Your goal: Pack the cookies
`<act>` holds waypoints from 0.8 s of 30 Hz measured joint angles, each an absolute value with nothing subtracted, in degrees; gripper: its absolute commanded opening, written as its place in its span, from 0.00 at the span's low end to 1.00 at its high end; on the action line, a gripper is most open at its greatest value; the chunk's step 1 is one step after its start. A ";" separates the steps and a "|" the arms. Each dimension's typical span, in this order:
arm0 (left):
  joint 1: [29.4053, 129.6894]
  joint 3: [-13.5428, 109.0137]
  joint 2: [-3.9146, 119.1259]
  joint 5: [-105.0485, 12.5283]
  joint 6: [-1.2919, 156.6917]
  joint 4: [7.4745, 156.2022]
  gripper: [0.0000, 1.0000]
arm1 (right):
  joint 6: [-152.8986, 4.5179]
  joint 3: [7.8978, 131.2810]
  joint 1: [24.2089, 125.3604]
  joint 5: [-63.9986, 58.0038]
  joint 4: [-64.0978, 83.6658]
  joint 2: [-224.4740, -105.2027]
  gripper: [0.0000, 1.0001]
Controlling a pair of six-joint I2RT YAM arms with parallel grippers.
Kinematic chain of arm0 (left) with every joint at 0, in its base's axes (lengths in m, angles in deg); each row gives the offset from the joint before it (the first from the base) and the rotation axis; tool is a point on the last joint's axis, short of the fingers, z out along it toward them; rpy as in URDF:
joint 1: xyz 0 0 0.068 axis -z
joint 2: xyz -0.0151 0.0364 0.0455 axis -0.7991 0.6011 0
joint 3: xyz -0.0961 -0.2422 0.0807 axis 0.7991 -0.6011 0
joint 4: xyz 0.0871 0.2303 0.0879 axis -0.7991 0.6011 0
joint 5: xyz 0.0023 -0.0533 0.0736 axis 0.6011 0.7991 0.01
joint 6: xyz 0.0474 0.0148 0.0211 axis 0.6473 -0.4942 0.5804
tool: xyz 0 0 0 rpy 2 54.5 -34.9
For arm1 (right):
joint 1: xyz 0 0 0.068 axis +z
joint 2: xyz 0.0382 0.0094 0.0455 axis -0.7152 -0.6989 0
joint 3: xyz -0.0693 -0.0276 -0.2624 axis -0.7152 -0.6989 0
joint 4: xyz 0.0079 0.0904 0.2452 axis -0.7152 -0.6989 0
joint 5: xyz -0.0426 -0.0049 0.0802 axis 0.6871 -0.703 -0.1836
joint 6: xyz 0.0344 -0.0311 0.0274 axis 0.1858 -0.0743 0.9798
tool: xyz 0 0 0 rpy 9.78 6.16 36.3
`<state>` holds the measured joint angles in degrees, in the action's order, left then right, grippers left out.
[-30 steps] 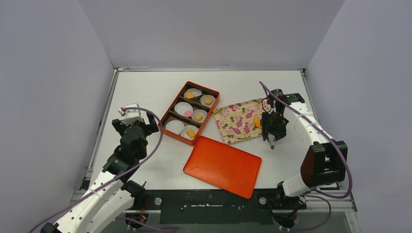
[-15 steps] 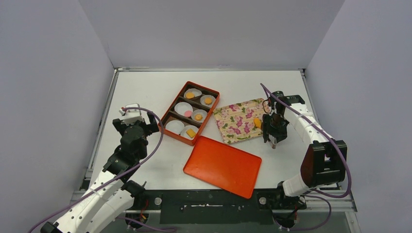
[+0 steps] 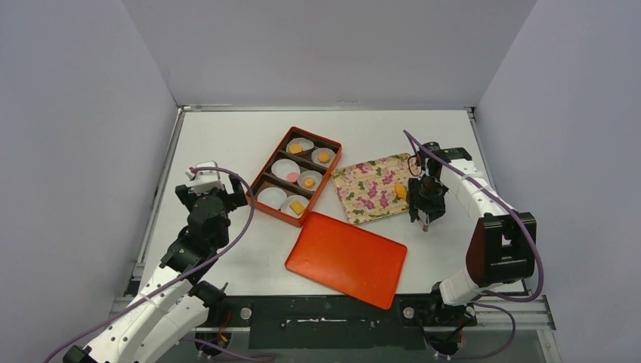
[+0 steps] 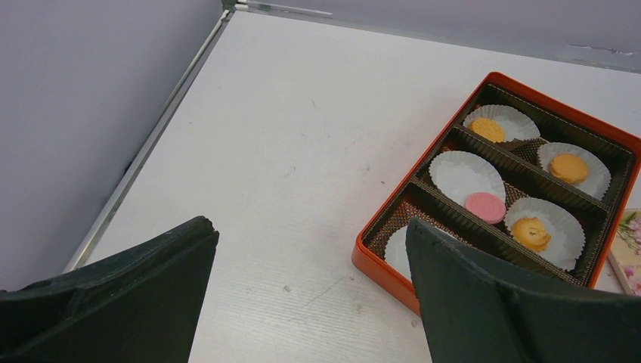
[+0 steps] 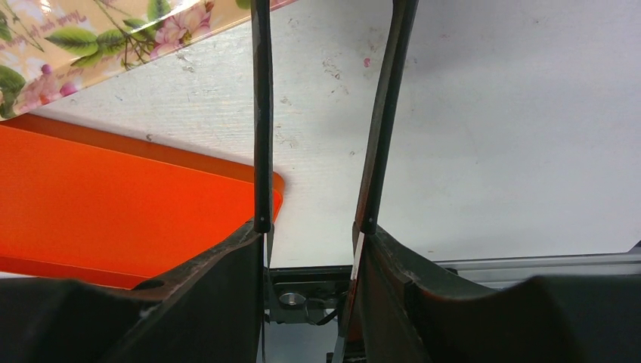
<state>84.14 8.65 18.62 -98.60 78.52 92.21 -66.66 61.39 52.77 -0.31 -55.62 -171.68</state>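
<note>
One orange cookie (image 3: pixel 400 190) is left on the floral tray (image 3: pixel 363 198); five cookies (image 3: pixel 308 182) are already seated in the orange box (image 4: pixel 376 271).
The last pick is not yet in hand. A pair of thin tweezers (image 5: pixel 261 113) is clasped in the right gripper (image 5: pixel 310 234), its prongs parted with nothing between them, held over bare table just off the tray's near-right edge. The left gripper (image 4: pixel 310 227) is spread wide and empty, left of the box. Next, the prongs would need to be brought back over the cookie, lowered, and pinched gently; one paper cup (image 3: pixel 272 198) at the box's near end is unfilled. Against a second ago, little is changed: the right elbow is shifted slightly left, and the cookies and left arm are unmoved.
</note>
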 measured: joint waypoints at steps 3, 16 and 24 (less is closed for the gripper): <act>84.14 8.45 18.54 -98.60 78.58 92.02 0.93 | -66.85 61.39 52.75 -0.31 -55.60 -171.72 0.39; 84.14 8.28 18.23 -98.60 79.00 91.78 0.93 | -67.29 61.39 52.77 -0.42 -55.18 -173.58 0.38; 84.14 8.28 18.19 -98.60 79.04 91.71 0.93 | -67.53 61.39 52.77 -0.44 -54.77 -174.58 0.28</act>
